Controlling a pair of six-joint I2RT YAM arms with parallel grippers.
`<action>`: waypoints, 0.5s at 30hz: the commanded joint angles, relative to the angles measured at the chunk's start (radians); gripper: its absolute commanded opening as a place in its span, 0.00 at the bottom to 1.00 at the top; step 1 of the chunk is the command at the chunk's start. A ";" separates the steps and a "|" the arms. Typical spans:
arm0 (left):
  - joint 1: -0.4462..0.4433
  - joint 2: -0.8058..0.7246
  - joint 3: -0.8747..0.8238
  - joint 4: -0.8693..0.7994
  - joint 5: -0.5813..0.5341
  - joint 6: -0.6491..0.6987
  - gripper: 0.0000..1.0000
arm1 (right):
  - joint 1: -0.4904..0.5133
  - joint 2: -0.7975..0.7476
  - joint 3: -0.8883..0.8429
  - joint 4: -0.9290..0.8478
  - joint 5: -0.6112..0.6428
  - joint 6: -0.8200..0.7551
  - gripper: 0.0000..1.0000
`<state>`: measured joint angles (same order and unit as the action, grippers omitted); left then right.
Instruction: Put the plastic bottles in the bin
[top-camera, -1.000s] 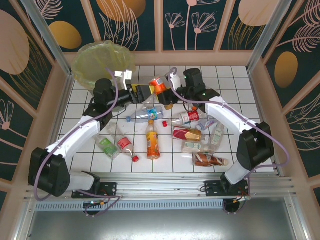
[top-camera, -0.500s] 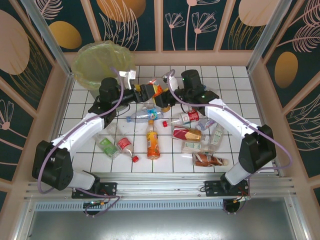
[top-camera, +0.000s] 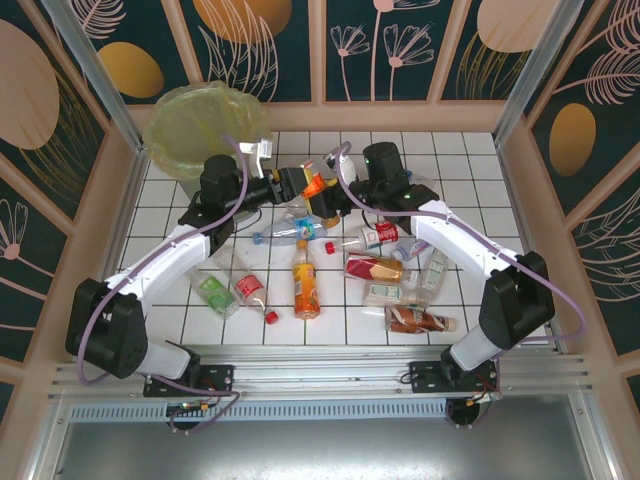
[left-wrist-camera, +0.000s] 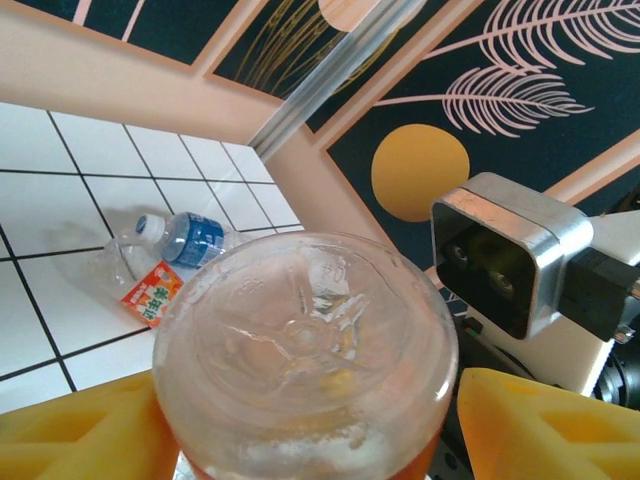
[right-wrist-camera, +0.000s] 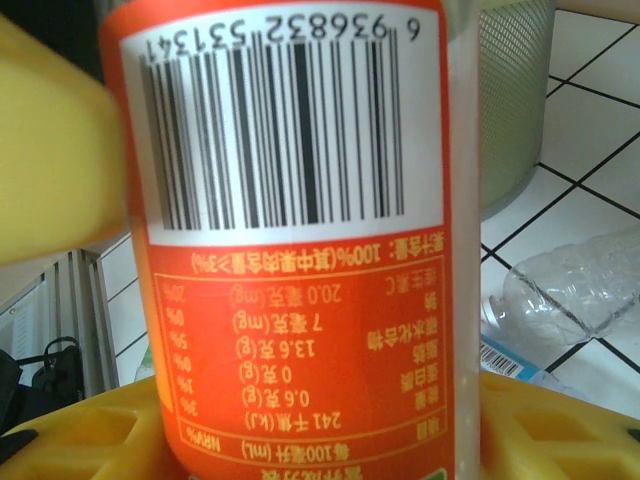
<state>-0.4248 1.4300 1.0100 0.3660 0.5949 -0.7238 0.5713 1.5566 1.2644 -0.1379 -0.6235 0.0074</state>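
"Top external view first: what do we see changed around the orange-labelled bottle (top-camera: 316, 185)?"

"Compared with a second ago, our left pincer (top-camera: 296, 186) is no longer spread wide beside it. It now sits over the bottle's base, with its jaws drawn well in."

"So do we have it pinched on that side?"

"From the left wrist view, the clear base (left-wrist-camera: 305, 350) sits between our yellow fingers (left-wrist-camera: 80, 430). One touches it and the other is just beside it. Whether they press it yet, we cannot tell."

"And our right side?"

"Our right pincer (top-camera: 335, 200) is pinching the bottle by its body. In the right wrist view the orange label (right-wrist-camera: 300, 250) lies tight against the fingers (right-wrist-camera: 55, 150)."

"Where does that leave the bottle?"

"It looks lifted off the counter (top-camera: 470, 160), lying roughly level between our two arms. It is near the bin (top-camera: 165, 150), to its right, and not over the opening."

"What does this mean for the task?"

"We judge it a handover. The bin stands on the left arm's side, so the left pincer is taking over the carry. We want its grip firm before the right one lets go, or the thin, slippery bottle may drop. While both hold it, pulling apart could crush it or twist it loose."

"And the rest?"

"The other bottles (top-camera: 375, 268) lie scattered on the counter, so we think most of the job is ahead of us."
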 joint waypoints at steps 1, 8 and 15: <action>-0.005 0.010 0.027 0.047 0.005 -0.006 0.70 | 0.010 -0.043 -0.016 0.029 -0.024 0.008 0.58; -0.004 0.021 0.027 0.048 0.002 -0.009 0.84 | 0.010 -0.052 -0.018 0.035 -0.030 0.012 0.58; -0.005 0.027 0.029 0.058 0.001 -0.012 0.83 | 0.011 -0.051 -0.019 0.037 -0.054 0.014 0.58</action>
<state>-0.4248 1.4479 1.0100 0.3717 0.5926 -0.7345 0.5724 1.5452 1.2537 -0.1371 -0.6369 0.0109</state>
